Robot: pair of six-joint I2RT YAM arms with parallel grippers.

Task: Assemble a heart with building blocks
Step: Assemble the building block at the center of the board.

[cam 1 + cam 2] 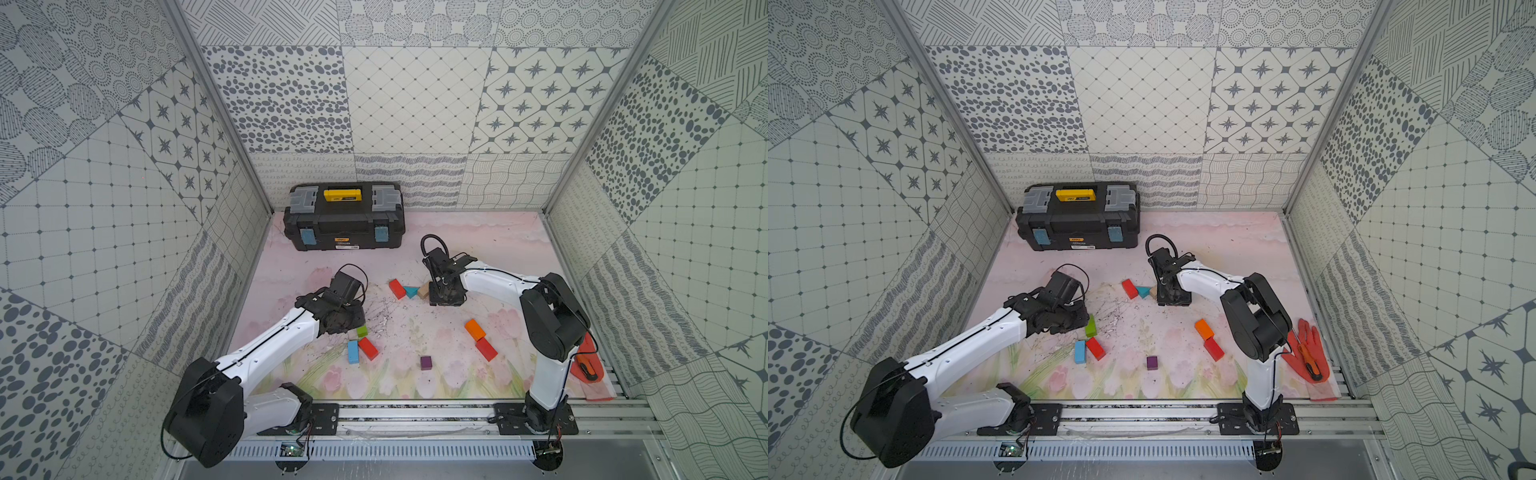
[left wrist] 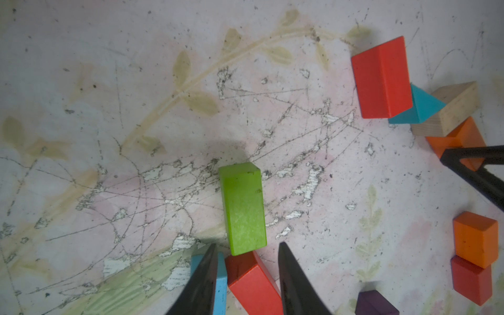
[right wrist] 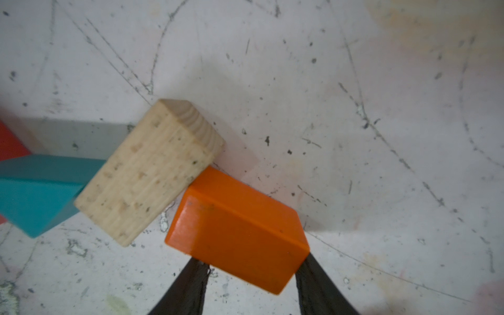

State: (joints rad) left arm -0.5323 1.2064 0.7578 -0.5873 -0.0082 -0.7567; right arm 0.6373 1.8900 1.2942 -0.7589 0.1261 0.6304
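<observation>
Right fingers [image 3: 191,289] clasp the orange block [image 3: 237,226]; it touches the plain-wood brick [image 3: 147,174].

Matt wooden brick [image 3: 147,174]; glossy orange brick [image 3: 237,231]; scuffed mat [image 3: 354,109]

White arm links [image 1: 266,345], black joints [image 1: 208,399]

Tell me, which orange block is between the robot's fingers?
The orange block touching the plain wooden block, between the right gripper's fingers. The other orange block lies free beside a red block.
</observation>
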